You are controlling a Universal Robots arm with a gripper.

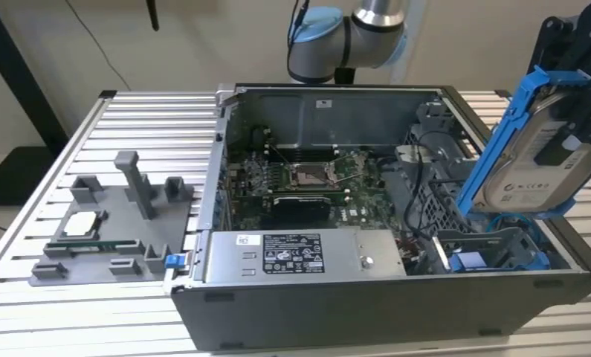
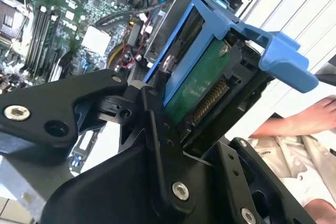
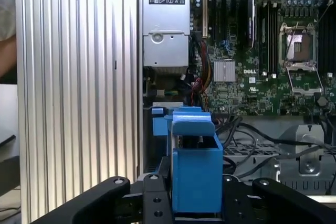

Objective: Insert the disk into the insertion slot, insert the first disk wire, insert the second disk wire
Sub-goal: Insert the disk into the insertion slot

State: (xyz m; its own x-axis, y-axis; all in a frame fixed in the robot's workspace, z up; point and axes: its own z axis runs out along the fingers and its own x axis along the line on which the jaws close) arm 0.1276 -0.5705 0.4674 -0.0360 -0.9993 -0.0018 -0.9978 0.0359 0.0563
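Gripper (image 1: 565, 137) is clamped tight on the disk (image 1: 521, 182), squeezing it thru the blue carrier (image 1: 496, 137). In the first wrist view the black fingers (image 3: 153, 199) sit hard against both sides of the carrier's end, no gap. In the exterior view (12 o'clk = up-picture) the disk hangs in the air at approx 3 o'clk of the open computer case (image 1: 375, 316). It stands steeply on end w/ its white label toward the camera and its top leaning to 1 o'clk. The gripper body is at approx 1 o'clk from the disk's middle. The insertion slot (image 1: 485, 242), grey w/ blue fittings, lies at approx 6-7 o'clk from the disk, just under its lower end. The disk isn't seated in it; can't tell if the lower end touches the bay's rim. PSU box (image 1: 295, 256) is just beside the slot at 9 o'clk, mobo (image 1: 305, 175) at approx 10 o'clk. The second wrist view shows the disk's green circuit-board side (image 2: 202, 80) btwn the jaws, plus a person's hand (image 2: 310, 116) near the carrier's tab end but apart from it. The case sits on a slatted metal table (image 1: 146, 119), w/ a grey fixture (image 1: 117, 216) at 9 o'clk of the case.
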